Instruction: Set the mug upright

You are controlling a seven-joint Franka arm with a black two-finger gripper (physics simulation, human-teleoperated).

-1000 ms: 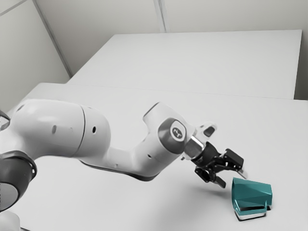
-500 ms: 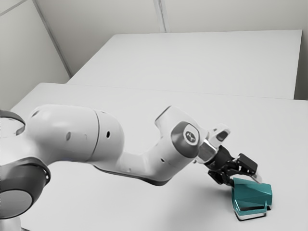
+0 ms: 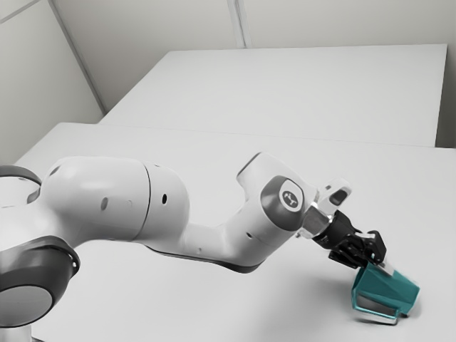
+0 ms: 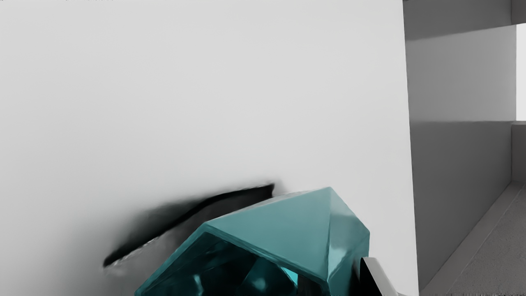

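Since the last exterior frame: mug (image 3: 388, 291) shifted toward the exterior view's right and tipped, mouth end now higher; your gripper (image 3: 375, 266) has drawn in at its rim, spread narrower.

Tool: looks pinched on the mug's wall near the mouth. Wrist view has one finger (image 4: 374, 273) against the outside and a dark shape inside the mouth, which you can take for the other.

Risks: your hold is on one thin wall, at one end. Turn fast and the mug may pivot between the pads or slip off. Swing it with the base too low and base or handle (image 3: 375, 313) could catch the table (image 3: 214, 303) and twist it loose. Let go while it leans and it likely rolls back onto its side.

Lie: mouth toward the arm, base away; long axis slants down from mouth to base toward the exterior view's right, well short of upright. Whether it touches the table, you can't tell.
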